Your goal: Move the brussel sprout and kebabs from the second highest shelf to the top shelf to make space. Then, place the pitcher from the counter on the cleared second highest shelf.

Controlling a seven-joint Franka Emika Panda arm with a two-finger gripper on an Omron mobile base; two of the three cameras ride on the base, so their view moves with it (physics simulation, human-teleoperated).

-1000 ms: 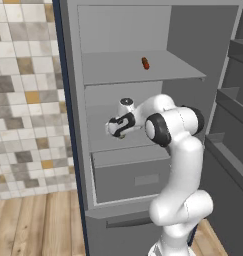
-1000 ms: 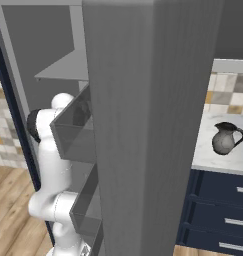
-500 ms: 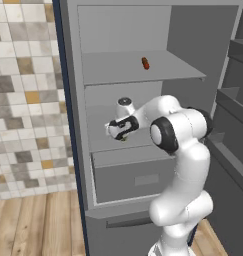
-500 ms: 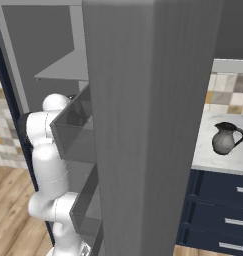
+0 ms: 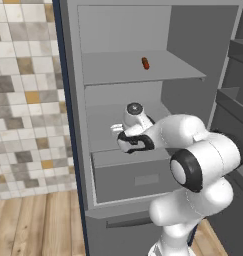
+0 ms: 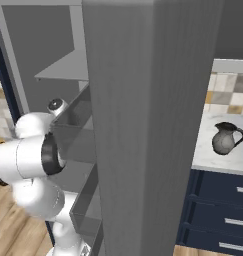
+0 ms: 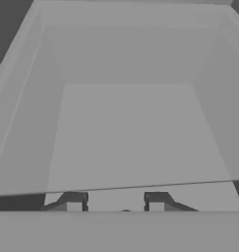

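One of the two small items, the kebabs (image 5: 145, 63), already lay on the top shelf (image 5: 118, 72); the brussel sprout could not be made out anywhere. The gripper (image 5: 117, 128) reached in over the front of the second highest shelf (image 5: 100, 125); in the hand view its fingertips (image 7: 74, 202) stood somewhat apart with nothing visible between them, so whether it held anything I could not tell. The pitcher (image 6: 226, 138) stood upright on the counter (image 6: 208, 150), well apart from the cabinet; it looked rigid, smooth and probably slippery, fairly heavy for the jaws; the curved handle or the rim seemed the surest hold.
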